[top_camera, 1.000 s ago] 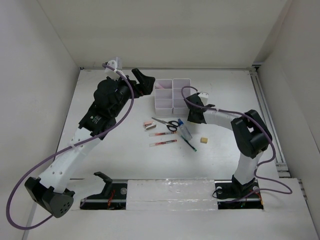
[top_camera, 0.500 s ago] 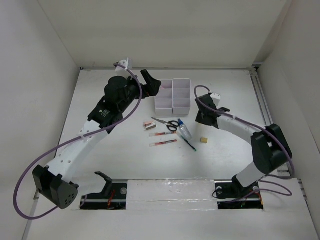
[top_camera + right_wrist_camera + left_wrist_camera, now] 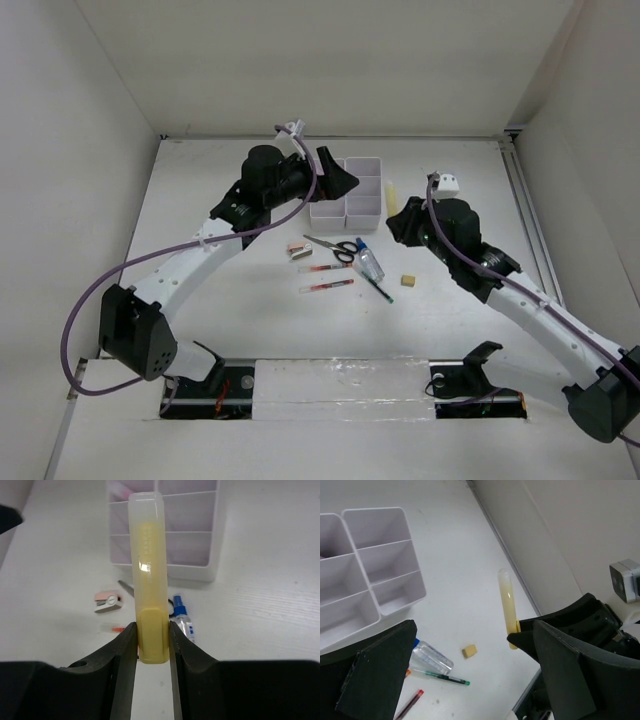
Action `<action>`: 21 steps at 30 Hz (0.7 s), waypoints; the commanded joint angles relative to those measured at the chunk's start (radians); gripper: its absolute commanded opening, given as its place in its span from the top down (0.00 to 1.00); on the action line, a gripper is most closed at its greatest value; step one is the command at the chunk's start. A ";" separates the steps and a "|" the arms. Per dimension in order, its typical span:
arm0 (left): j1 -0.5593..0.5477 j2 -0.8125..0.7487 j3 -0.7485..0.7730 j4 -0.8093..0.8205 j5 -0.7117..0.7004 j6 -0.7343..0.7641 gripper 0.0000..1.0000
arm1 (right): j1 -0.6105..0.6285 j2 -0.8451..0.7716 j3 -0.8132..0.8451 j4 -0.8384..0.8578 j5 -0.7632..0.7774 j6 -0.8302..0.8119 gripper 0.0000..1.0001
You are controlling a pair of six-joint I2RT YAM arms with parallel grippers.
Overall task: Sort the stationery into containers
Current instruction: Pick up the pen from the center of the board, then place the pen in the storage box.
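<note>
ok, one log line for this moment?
right gripper: shut on yellow bar, right of containers | left gripper: open, empty, by containers' left side | scissors, pens, bottle: on table

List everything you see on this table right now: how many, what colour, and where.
compartment block: one, white, six open cells, far middle of the table
pink item: one, in a far cell, only partly seen
yellow bar: one, translucent yellow, held off the table, right of the block
scissors: one, black handles, just in front of the block
red-white pens: two, lying side by side nearer than the scissors
bottle: one, clear with blue cap, right of the scissors
dark pen: one, green-tipped, beside the bottle
pink and white stapler: one, left of the scissors
yellow eraser: one, right of the dark pen
table: one, white
left gripper: open, over the block's left side
right gripper: shut on the yellow bar
</note>
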 commanded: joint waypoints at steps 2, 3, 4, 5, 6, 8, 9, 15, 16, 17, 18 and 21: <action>-0.008 -0.017 -0.002 0.163 0.131 -0.055 0.00 | 0.023 -0.045 0.033 0.062 -0.163 -0.102 1.00; -0.008 -0.017 -0.011 0.172 0.132 -0.055 0.00 | 0.023 -0.045 0.033 0.062 -0.202 -0.117 1.00; -0.008 -0.017 -0.011 0.190 0.132 -0.067 0.00 | 0.035 -0.056 0.033 0.062 -0.213 -0.117 1.00; -0.008 -0.017 -0.022 0.200 0.142 -0.078 0.00 | 0.035 -0.056 0.033 0.077 -0.224 -0.117 1.00; -0.008 -0.007 -0.022 0.210 0.158 -0.078 0.00 | 0.045 -0.056 0.033 0.100 -0.224 -0.126 1.00; -0.008 0.002 -0.032 0.233 0.167 -0.087 0.00 | 0.045 -0.056 0.033 0.100 -0.224 -0.126 1.00; -0.008 0.002 -0.033 0.246 0.176 -0.099 0.00 | 0.054 -0.056 0.033 0.100 -0.224 -0.126 1.00; -0.008 0.036 -0.042 0.255 0.185 -0.121 0.00 | 0.092 -0.037 0.042 0.148 -0.181 -0.115 1.00; -0.008 0.036 -0.042 0.255 0.185 -0.121 0.00 | 0.101 -0.037 0.059 0.148 -0.181 -0.115 1.00; -0.008 0.036 -0.042 0.255 0.185 -0.121 0.00 | 0.101 -0.019 0.068 0.148 -0.169 -0.115 1.00; -0.008 0.036 -0.042 0.255 0.185 -0.130 0.02 | 0.111 -0.010 0.079 0.148 -0.169 -0.115 1.00; -0.008 0.045 -0.042 0.255 0.167 -0.130 0.02 | 0.130 0.021 0.105 0.172 -0.160 -0.125 1.00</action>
